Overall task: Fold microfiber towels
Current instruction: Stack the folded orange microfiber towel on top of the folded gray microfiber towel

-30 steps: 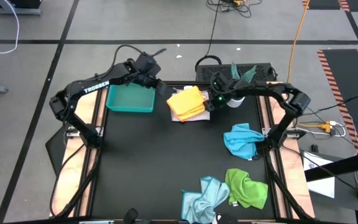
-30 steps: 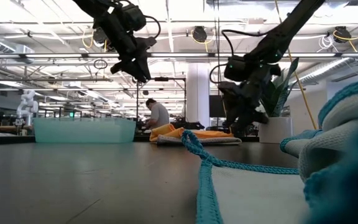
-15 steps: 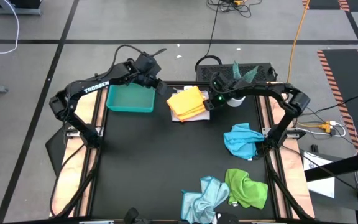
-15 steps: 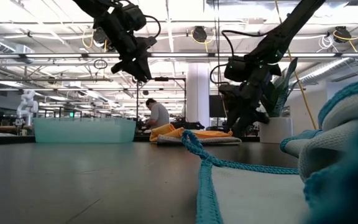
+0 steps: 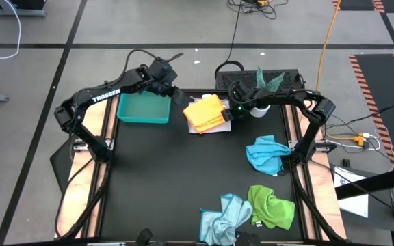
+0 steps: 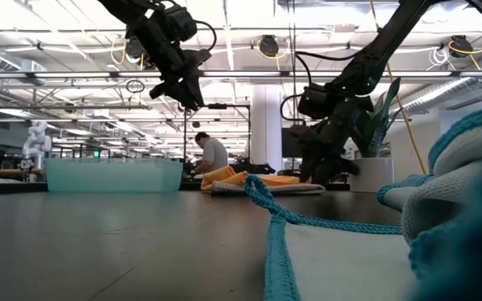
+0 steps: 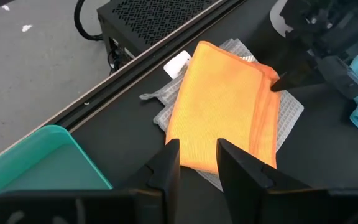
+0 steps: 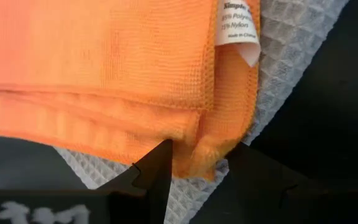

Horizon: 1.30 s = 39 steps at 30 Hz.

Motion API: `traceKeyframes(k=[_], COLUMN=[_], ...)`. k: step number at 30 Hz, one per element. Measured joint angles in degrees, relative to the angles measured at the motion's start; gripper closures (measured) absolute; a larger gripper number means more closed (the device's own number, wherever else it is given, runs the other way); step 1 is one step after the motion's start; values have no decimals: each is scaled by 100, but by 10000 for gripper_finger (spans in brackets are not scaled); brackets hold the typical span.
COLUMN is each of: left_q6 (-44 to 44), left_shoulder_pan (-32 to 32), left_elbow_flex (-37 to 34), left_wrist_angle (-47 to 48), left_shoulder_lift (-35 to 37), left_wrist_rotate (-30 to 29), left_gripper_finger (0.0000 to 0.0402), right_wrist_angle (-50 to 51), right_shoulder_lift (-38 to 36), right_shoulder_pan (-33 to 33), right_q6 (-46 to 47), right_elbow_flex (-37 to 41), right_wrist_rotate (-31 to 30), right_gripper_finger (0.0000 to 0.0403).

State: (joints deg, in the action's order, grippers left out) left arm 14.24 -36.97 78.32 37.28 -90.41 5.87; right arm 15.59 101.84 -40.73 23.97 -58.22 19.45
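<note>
Fingers of the right gripper (image 8: 194,163) are set at the corner of the folded yellow-orange towel (image 5: 206,113), parted narrowly, with its edge just between them.

Whether that corner is actually pinched cannot be told. The left gripper (image 7: 194,163) is held above the near edge of the same towel, its fingers narrowly apart and empty. The yellow-orange towel lies folded on the white-grey towel (image 7: 288,112), so this fold is judged nearly finished; squaring the corner seems next, calling for a light touch. The teal tray (image 5: 142,109), beside the left fingers, looks empty. The bright blue towel (image 5: 267,154), green towel (image 5: 272,207) and pale blue towel (image 5: 223,217) lie crumpled on the surface (image 5: 169,178), well apart from both fingers.
</note>
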Motion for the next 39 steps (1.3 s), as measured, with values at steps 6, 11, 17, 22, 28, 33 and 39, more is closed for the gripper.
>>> traceKeyframes(k=[6,11,17,22,28,33,39], left_q6=[2,-2,-4,-5,-8,-9,-4], left_shoulder_pan=[0,0,0,0,0,0,0], left_elbow_flex=[0,0,0,0,0,0,0], left_wrist_angle=[0,-26,-76,-76,-87,-90,-90], left_shoulder_lift=[0,0,0,0,0,0,0], left_wrist_rotate=[0,0,0,0,0,-1,0], left_gripper_finger=[293,293,293,293,293,293,293], right_wrist_angle=[-82,-114,-124,-126,-87,251,607], right_shoulder_lift=[-49,-178,-181,-271,-535,-714,-898], right_shoulder_pan=[48,132,146,146,147,319,910], right_q6=[87,69,43,-79,-89,62,383], right_elbow_flex=[0,0,0,0,1,2,2], right_wrist_rotate=[13,13,4,8,6,6,-78], right_gripper_finger=[276,293,330,388,398,401,401])
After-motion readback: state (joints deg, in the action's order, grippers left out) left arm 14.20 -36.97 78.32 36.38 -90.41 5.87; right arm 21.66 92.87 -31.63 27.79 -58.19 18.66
